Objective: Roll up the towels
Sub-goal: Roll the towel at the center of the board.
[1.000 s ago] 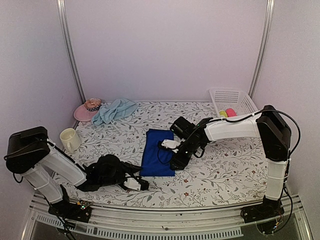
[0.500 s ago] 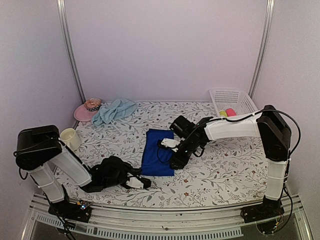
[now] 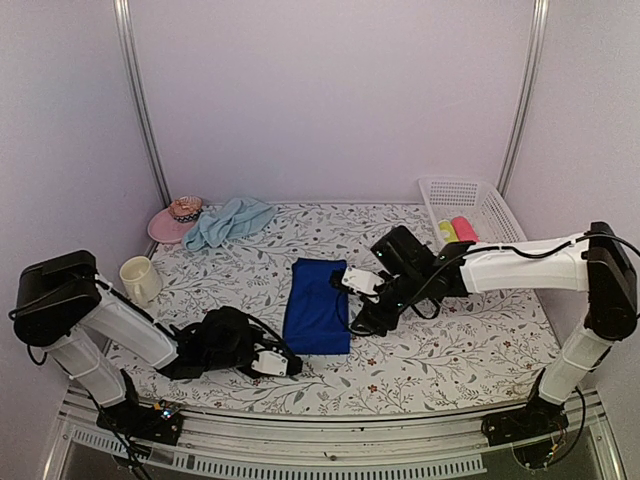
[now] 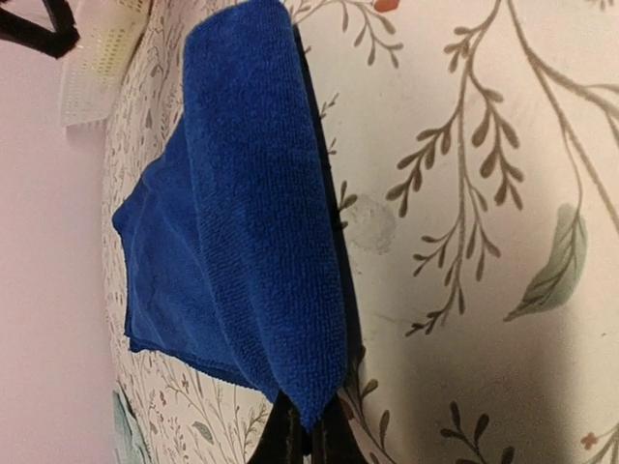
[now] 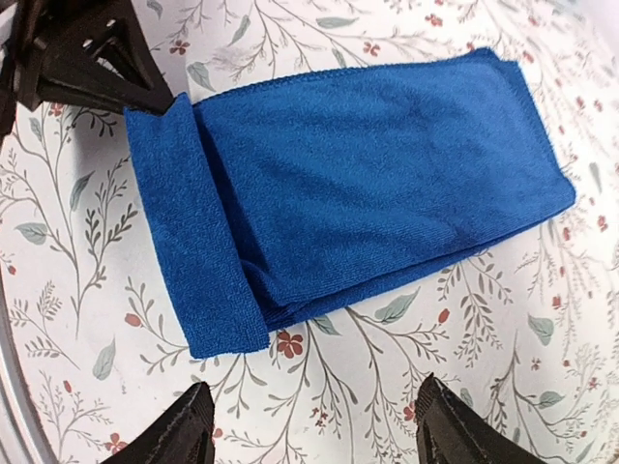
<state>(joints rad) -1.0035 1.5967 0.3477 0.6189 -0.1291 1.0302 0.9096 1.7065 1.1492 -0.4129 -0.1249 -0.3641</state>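
1. The blue towel [image 3: 316,305] lies in the middle of the desk [image 3: 450,345], folded into a long strip that runs from near to far.
2. The strip's near end is turned back over itself in one narrow fold, seen best in the right wrist view [image 5: 193,232].
3. The left gripper [image 3: 278,364] sits low on the desk at the strip's near left corner. Its jaws are pinched together on the corner of that fold, which the left wrist view shows slightly raised.
4. The right gripper [image 3: 362,320] hovers just right of the strip, by its near half. Its jaws are wide and hold nothing, and both fingertips [image 5: 184,430] show over bare desk.
5. The aqua towel [image 3: 228,221] lies crumpled at the far left, touching the hat [image 3: 172,222].
6. A mug [image 3: 140,278] stands by the left edge, well apart from the blue towel.
7. A basket [image 3: 470,196] at the far right holds a yellow item and a pink item.
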